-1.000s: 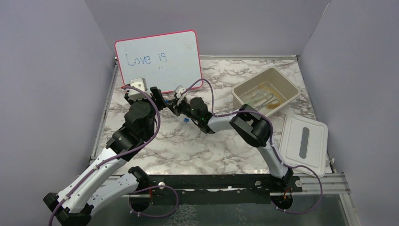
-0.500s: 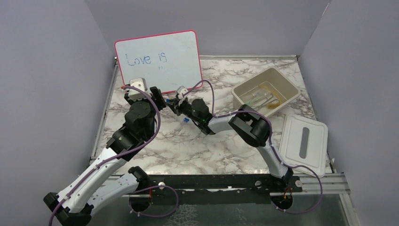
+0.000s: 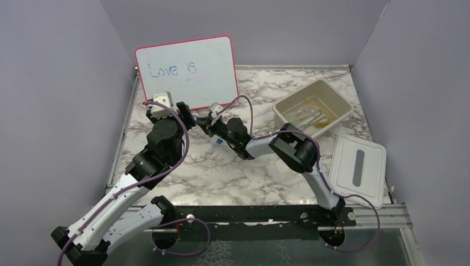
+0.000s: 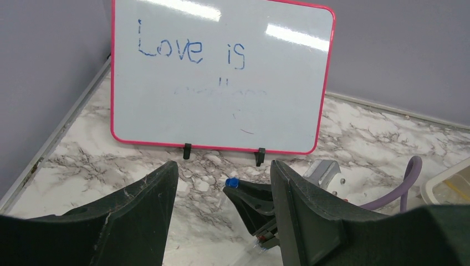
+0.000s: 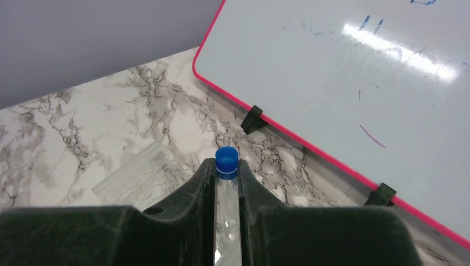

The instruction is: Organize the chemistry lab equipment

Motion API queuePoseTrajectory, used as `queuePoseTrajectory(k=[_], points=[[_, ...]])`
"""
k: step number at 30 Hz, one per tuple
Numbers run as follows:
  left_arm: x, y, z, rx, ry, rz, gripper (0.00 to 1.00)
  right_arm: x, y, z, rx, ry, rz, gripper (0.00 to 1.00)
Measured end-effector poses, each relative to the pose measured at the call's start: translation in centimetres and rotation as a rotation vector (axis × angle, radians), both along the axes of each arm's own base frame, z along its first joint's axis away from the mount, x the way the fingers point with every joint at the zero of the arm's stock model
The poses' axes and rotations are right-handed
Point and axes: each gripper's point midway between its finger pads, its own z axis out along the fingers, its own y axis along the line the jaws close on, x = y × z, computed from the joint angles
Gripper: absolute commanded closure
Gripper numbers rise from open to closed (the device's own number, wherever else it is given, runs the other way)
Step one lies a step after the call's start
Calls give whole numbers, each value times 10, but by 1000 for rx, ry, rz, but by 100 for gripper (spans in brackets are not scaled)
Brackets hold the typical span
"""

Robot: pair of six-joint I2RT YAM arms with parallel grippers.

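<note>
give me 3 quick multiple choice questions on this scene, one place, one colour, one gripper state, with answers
1. Where is the tub lid?
A) closed on the beige tub
B) flat on the table beside the tub
C) standing inside the tub

2. What colour is the cap of the clear tube in the right gripper?
A) red
B) green
C) blue

3. How is the left gripper?
A) open, holding nothing
B) shut on the tube
C) shut on the lid

1 B: the top view shows it lying on the table next to the tub.
2 C: the right wrist view shows it blue.
3 A: its jaws stand wide apart, gripping nothing.
</note>
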Motion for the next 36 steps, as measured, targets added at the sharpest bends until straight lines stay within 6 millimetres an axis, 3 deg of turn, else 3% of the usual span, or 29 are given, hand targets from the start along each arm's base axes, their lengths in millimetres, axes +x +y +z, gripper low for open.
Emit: queuePoseTrajectory(k=[10,19,24,28,36], points=[[0,0,0,1,1,0,35,-8,-6,-17,-27,19,16,81],[1,0,-1,3,3,1,35,-9,-8,-22,-31,33,11,55],[1,0,-1,3,3,1,35,-13,-16,-30,-40,67,-3,51],[1,0,-1,3,3,0,35,-14,-22,-14,-21,64,-18,49],[-1,1,-1,-3,4,0,32,-21,-37,37,18,58,-42,48]])
